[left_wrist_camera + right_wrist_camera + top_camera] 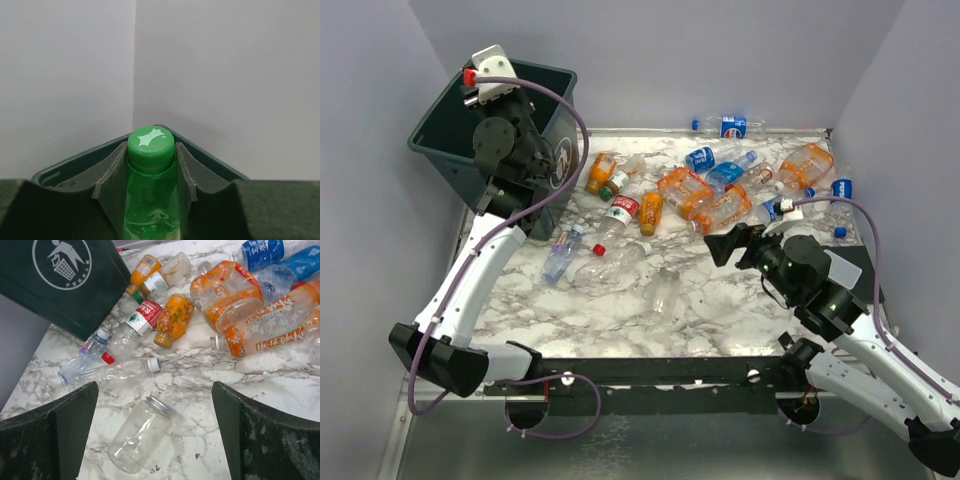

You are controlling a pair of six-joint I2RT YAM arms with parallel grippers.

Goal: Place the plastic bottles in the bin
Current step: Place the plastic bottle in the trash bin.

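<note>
My left gripper [151, 150] is shut on a green plastic bottle [150, 200] with a green cap, gripping it just below the cap. It is held above the rim of the dark green bin [215, 162]. From the top view the left gripper [495, 95] hangs over the bin [440, 135] at the far left, and the wrist hides the green bottle. Several bottles lie on the marble table: orange ones [685, 190], a red-labelled one [620, 210] and blue-labelled ones [730, 126]. My right gripper [155, 390] stands open and empty above a clear jar [140, 440].
The bin [60, 285] sits tilted at the table's far left corner, its logo face towards the bottles. Grey walls close off the left, back and right sides. A crushed clear bottle [610, 262] and a red-capped one [562, 255] lie near the bin's foot.
</note>
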